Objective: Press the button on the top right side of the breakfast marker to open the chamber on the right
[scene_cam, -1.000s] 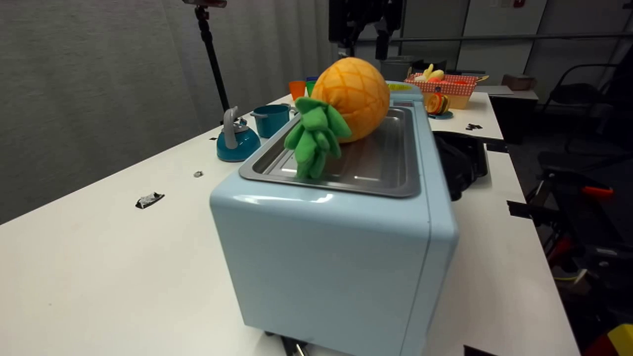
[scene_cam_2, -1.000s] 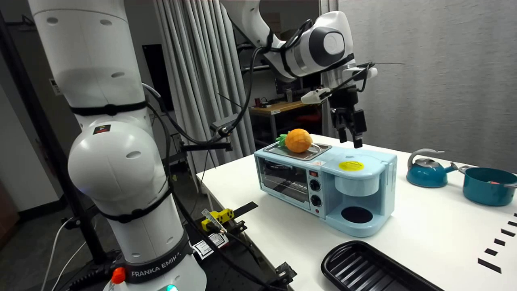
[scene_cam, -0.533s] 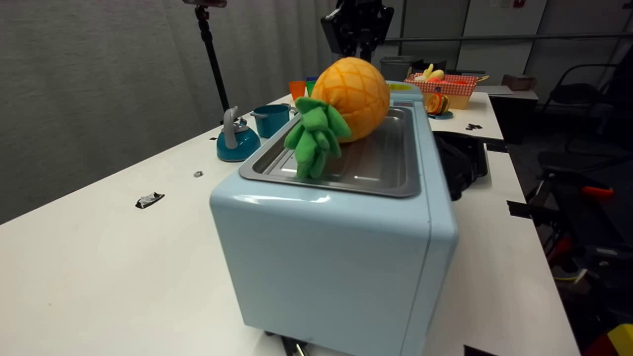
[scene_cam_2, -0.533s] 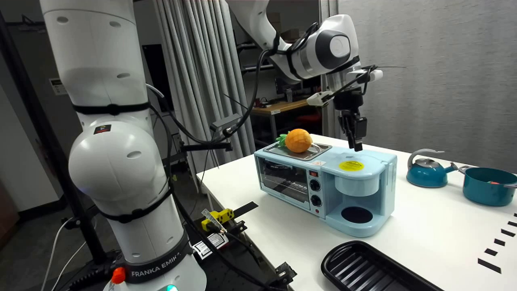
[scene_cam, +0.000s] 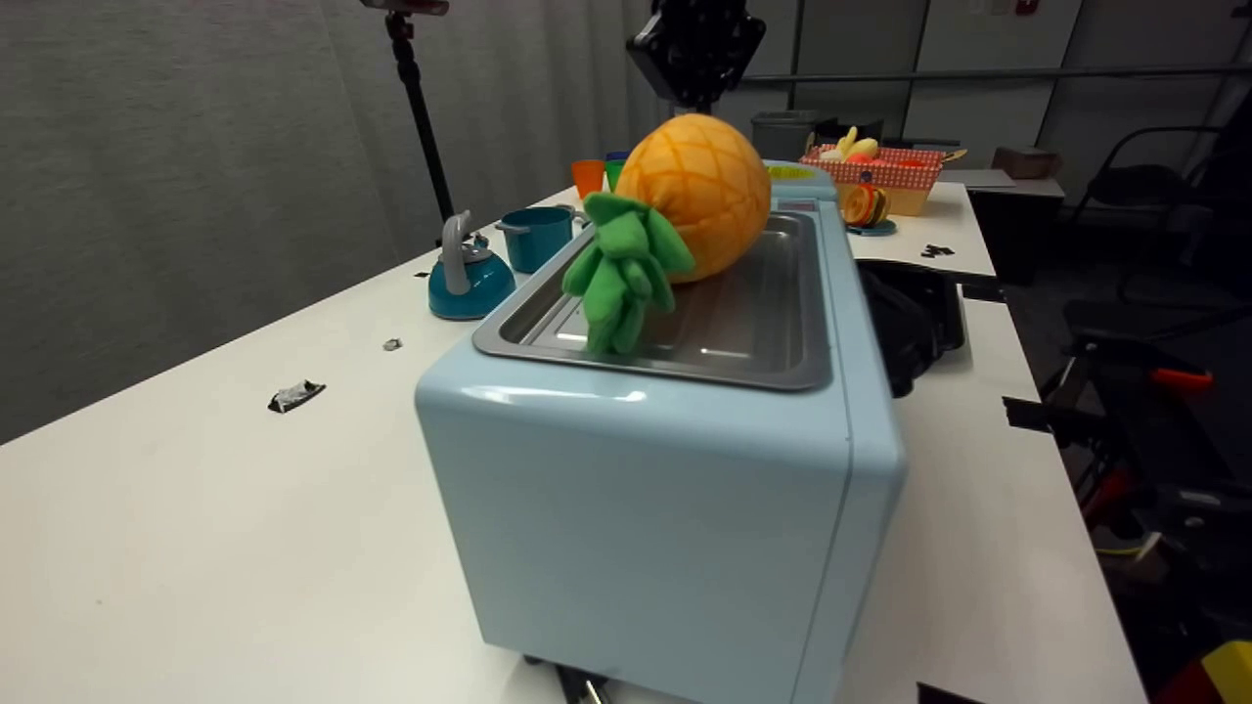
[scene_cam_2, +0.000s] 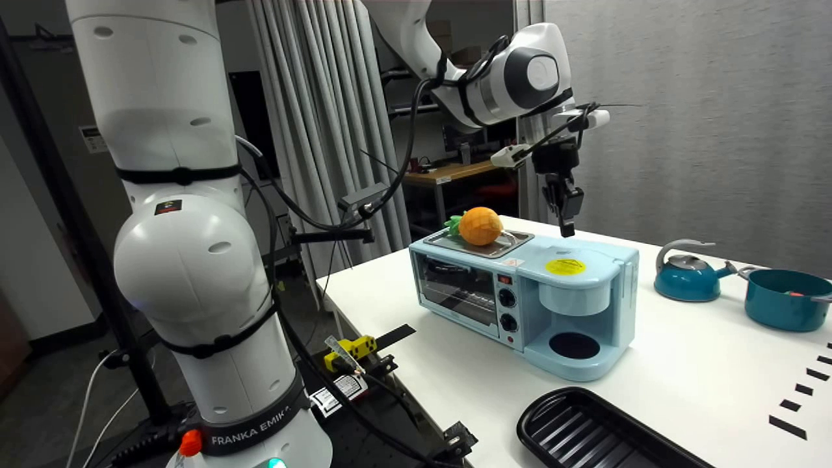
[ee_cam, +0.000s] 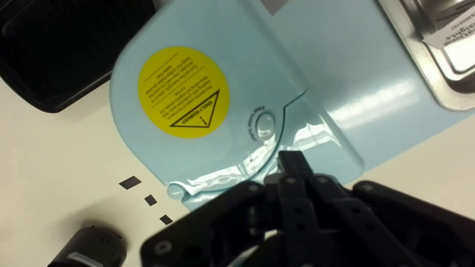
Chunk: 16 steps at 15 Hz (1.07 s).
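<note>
The light-blue breakfast maker (scene_cam_2: 530,250) stands on the white table. On its top, beside the yellow round sticker (ee_cam: 183,92), the oval button (ee_cam: 265,126) shows in the wrist view. The rounded chamber (scene_cam_2: 573,298) at the right end sits flush with the body, with a dark gap below it. My gripper (scene_cam_2: 567,231) hangs above the top of the machine, pointing down, apart from it. In the wrist view its fingertips (ee_cam: 295,160) meet with nothing between them, and they appear a little below and right of the button.
A plush pineapple (scene_cam: 696,196) lies in the metal tray (scene_cam: 782,342) on top of the machine. A black grill pan (scene_cam_2: 604,432) is in front. A teal kettle (scene_cam_2: 688,279) and a teal pot (scene_cam_2: 786,302) stand to the side.
The gripper's fingers have gone from spread apart to together. The arm dipped toward the machine's top and then shifted slightly. The breakfast maker and pineapple have stayed put.
</note>
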Each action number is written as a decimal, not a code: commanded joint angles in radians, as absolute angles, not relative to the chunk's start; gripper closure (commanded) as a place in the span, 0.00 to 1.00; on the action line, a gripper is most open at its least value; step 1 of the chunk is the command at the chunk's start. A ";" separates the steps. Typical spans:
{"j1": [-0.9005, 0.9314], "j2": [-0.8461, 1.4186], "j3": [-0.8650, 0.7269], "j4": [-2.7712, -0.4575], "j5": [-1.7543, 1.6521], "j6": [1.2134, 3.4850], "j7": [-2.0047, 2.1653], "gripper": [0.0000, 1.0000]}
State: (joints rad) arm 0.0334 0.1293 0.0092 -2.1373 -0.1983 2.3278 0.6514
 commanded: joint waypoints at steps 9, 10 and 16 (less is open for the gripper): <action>0.046 0.117 -0.009 -2.146 -0.217 2.230 0.698 1.00; 0.045 0.118 -0.009 -2.151 -0.214 2.237 0.696 1.00; 0.045 0.134 -0.009 -2.163 -0.210 2.266 0.702 1.00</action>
